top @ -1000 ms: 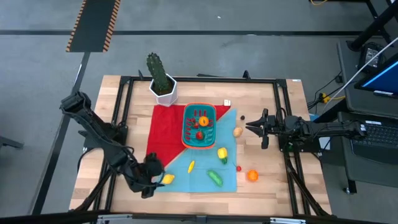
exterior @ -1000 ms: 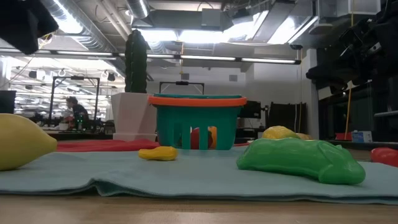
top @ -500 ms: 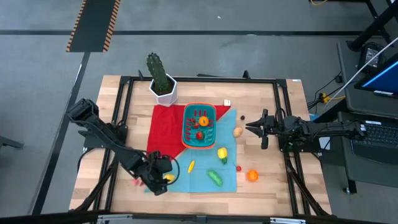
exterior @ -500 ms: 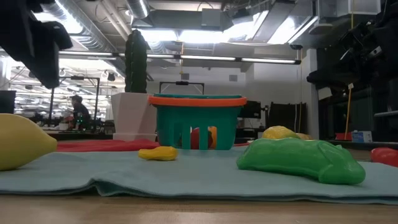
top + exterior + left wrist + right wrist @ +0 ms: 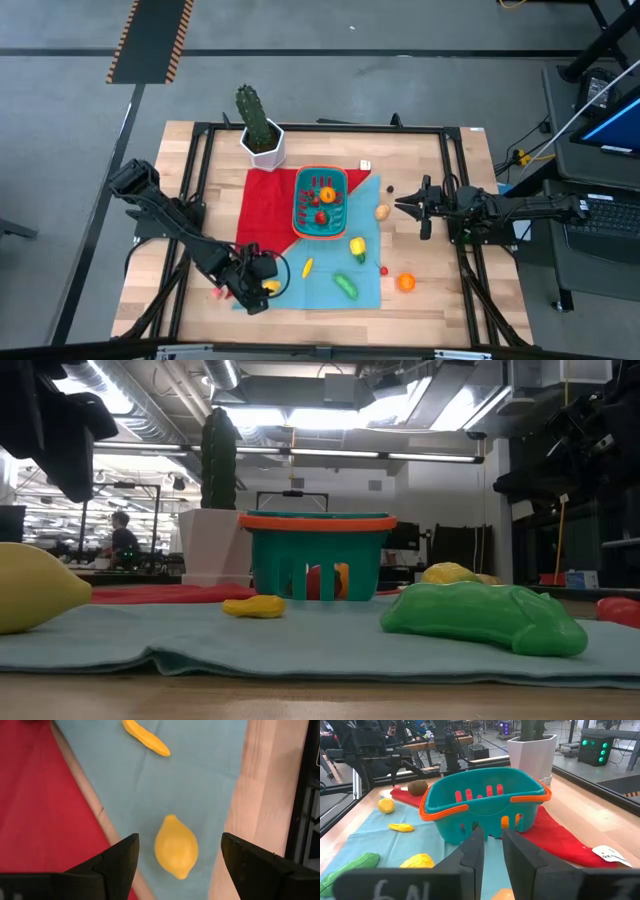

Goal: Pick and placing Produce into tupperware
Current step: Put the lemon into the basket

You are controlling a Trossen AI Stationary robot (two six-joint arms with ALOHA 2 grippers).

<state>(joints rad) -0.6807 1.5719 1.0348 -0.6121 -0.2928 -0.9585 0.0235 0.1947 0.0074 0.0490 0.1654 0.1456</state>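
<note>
One lemon below left jaws

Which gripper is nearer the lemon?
Left. The left gripper hangs open right above the lemon, one finger on each side. The right gripper waits across the table, beyond the tupperware.

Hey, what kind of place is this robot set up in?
Probably a robotics lab or workshop: exposed ceiling ducts, a person at a workbench behind, and a monitor and keyboard beside the table.
</note>
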